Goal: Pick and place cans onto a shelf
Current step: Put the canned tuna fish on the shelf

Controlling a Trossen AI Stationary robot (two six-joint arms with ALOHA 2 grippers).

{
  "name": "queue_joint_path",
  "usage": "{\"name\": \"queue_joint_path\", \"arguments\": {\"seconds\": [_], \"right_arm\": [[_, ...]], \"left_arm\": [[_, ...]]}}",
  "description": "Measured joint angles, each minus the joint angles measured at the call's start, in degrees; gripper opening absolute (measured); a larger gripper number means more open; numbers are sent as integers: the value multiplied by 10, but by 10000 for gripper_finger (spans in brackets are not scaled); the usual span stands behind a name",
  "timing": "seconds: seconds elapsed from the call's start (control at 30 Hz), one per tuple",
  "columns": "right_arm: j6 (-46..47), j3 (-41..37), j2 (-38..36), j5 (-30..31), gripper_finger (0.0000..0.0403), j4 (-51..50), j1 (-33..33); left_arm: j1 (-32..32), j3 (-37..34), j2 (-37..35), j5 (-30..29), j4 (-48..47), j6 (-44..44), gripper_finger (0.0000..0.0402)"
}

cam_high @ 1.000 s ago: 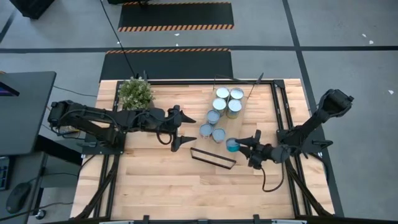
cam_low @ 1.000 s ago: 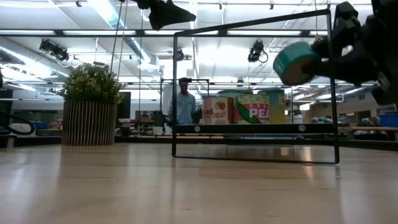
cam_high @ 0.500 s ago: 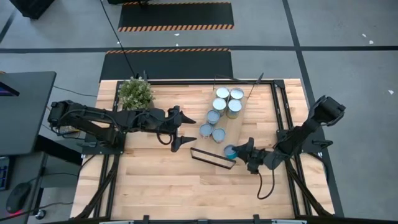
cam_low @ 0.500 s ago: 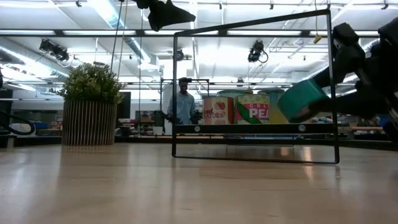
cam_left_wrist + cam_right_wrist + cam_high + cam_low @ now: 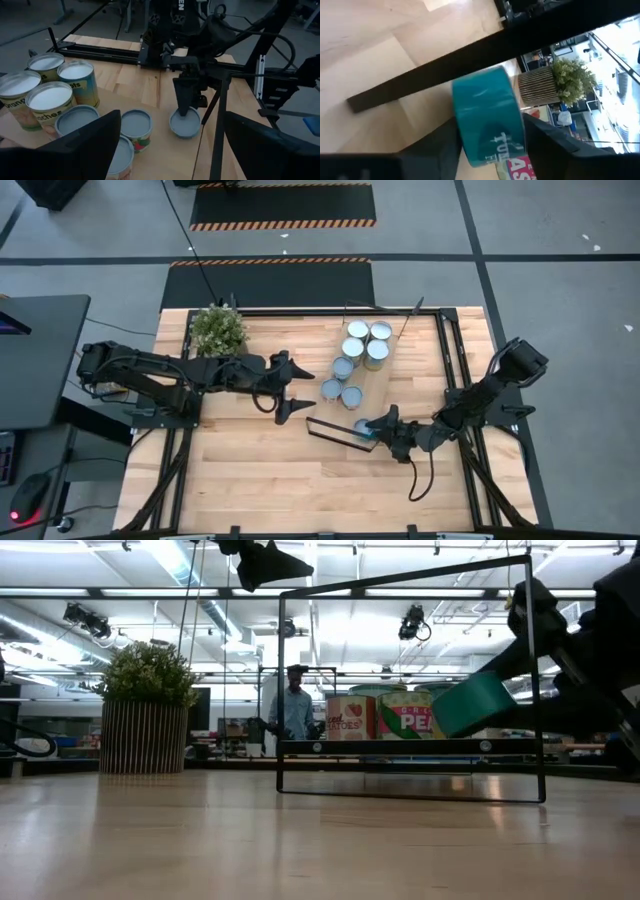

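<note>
Take the shelf (image 5: 362, 380) as your landmark: you have a long light-wood board with a thin black wire frame at each end, lying on the tabletop (image 5: 250, 480) with the potted plant (image 5: 218, 330) well off to its left. Most of the job looks done, since seven cans (image 5: 360, 350) already stand on the board, four tall ones toward its far end and three short ones nearer the middle. The eighth, a teal can (image 5: 364, 426), is at the shelf's near end, just inside the wire frame and tilted, so it is not yet set down flat. Your right tool (image 5: 380, 429) reaches low across to that end, fingers on either side of the teal can. Your left tool (image 5: 290, 386) hangs beside the shelf, open and empty.
</note>
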Motion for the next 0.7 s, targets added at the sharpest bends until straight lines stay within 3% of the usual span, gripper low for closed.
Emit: {"name": "queue_joint_path", "arguments": {"seconds": [0.17,0.33,0.7], "right_arm": [[-2,6,0,9,257,-21,-7],[-14,6,0,74,300,-20,8],[17,6,0,112,308,-24,36]], "left_arm": [[0,0,0,0,1,-24,355],[0,0,0,0,1,-24,355],[0,0,0,0,1,-54,355]]}}
